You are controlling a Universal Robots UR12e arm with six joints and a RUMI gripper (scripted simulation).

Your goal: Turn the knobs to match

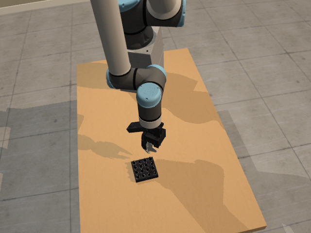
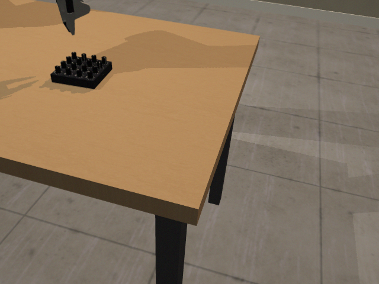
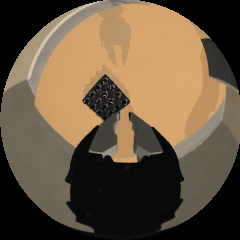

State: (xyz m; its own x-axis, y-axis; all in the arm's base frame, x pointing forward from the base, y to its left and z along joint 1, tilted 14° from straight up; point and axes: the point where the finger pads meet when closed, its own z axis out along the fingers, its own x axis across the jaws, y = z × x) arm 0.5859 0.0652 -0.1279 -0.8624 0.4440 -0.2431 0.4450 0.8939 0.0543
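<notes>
The knob box [image 1: 144, 169] is a small black square block with several short black knobs, lying flat on the wooden table. It also shows in the exterior view [image 2: 81, 72] and as a diamond in the wrist view [image 3: 106, 97]. The knob marks and the socket side are too small to read. My gripper [image 1: 149, 148] hangs above the table just behind the box's far edge, well clear of the knobs. Its fingers stand close together with a narrow gap and nothing between them, as the wrist view [image 3: 124, 118] shows. Only the fingertips show in the exterior view [image 2: 71, 28].
The wooden table [image 1: 160, 160] stands on dark legs over a grey tiled floor. The arm's base block [image 1: 145, 54] sits at the table's far end. The table's right edge [image 2: 241, 100] lies far from the box.
</notes>
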